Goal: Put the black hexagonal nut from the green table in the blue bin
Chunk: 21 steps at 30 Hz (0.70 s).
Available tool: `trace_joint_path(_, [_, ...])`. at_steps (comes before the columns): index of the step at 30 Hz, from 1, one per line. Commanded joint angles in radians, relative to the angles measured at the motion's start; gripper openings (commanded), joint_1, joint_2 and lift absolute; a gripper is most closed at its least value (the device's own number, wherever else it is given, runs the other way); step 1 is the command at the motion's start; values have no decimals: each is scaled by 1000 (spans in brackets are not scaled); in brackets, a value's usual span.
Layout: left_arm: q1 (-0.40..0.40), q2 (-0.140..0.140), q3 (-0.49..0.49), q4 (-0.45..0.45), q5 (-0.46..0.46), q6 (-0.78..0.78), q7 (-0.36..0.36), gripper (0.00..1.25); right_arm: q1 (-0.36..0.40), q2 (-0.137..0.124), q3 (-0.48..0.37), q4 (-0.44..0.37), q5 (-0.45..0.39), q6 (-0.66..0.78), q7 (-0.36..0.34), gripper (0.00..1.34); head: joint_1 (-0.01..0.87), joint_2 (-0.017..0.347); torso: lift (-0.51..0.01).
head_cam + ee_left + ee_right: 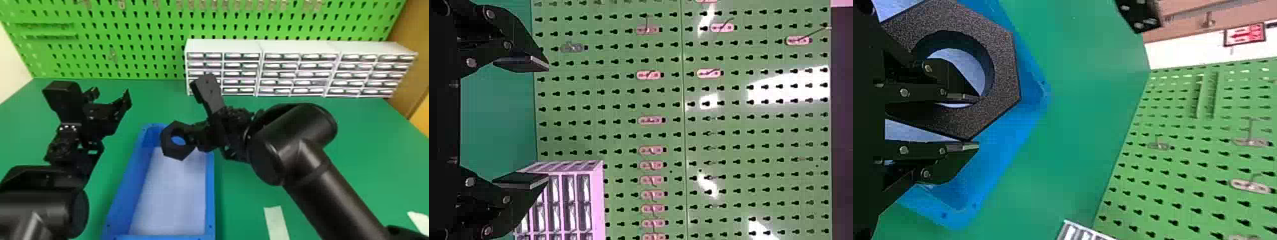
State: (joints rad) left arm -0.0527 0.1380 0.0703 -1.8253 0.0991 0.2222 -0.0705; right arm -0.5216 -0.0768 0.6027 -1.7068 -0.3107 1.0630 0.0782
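Holding the black hexagonal nut [170, 149] by its ring, the right gripper [191, 138] has one finger in the central hole and the other along the outer edge; nut is suspended over the far end of the blue bin [209, 191]. Left gripper [110, 94] noted to the left of the bin, fingers wide apart, nothing between them.
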Motion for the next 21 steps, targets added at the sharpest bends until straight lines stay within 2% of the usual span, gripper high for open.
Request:
trace_joint_path(1, [-1, 0, -1, -2, 1, 0, 0, 785, 20, -8, 25, 15, -1, -1, 0, 267, 686, 52, -97])
trace_joint_path(8, [-9, 0, -1, -3, 1, 0, 0, 785, 25, -1, 49, 32, -19, -28, 2, 265, 686, 52, -97])
trace_joint_path(21, [-10, -2, -9, -3, -1, -1, 3, 785, 15, -15, 132, 73, -65, -63, 2, 267, 686, 52, -97])
